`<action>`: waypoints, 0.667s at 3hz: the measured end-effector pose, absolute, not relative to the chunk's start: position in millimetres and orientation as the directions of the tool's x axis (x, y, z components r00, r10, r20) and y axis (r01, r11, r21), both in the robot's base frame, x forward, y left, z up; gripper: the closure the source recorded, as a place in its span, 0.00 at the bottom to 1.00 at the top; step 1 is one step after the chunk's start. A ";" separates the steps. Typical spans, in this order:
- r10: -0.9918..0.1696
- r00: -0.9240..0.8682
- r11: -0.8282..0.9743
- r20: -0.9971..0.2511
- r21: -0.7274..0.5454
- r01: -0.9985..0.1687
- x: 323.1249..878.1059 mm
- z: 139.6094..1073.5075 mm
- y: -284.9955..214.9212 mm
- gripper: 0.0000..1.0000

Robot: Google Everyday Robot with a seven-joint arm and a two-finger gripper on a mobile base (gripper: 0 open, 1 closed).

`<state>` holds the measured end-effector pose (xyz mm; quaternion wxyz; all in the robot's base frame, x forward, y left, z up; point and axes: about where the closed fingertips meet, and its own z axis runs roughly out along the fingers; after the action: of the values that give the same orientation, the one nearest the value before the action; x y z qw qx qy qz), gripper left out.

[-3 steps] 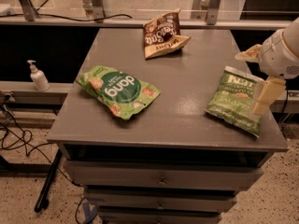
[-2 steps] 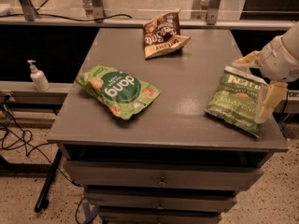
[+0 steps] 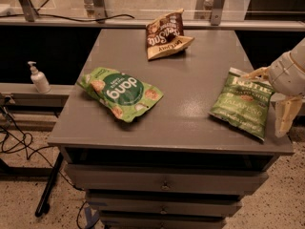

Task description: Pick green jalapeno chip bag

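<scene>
The green jalapeno chip bag (image 3: 242, 103) lies flat near the right edge of the grey table (image 3: 190, 113), its white band toward the back. My gripper (image 3: 271, 97) comes in from the right at the bag's right side. It is open: one pale finger (image 3: 255, 74) rests by the bag's top right corner, and the other finger (image 3: 286, 116) hangs past the table's right edge. The bag lies on the table, not held.
A larger bright green "dong" pouch (image 3: 119, 92) lies at the table's left middle. A brown and cream snack bag (image 3: 167, 34) lies at the back centre. A white pump bottle (image 3: 38, 78) stands on a ledge to the left. Drawers sit under the tabletop.
My gripper has moved slightly down and toward the front along the bag's right side. The bags have not moved.
</scene>
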<state>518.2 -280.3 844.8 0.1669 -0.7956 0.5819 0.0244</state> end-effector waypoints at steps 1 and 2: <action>-0.918 0.343 -0.291 -0.197 -0.253 -0.923 521.0 833.9 -279.7 0.18; -0.926 0.328 -0.274 -0.185 -0.264 -0.925 526.0 831.1 -277.2 0.41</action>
<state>526.0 -277.2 831.1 0.1635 -0.7982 0.5798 -0.0027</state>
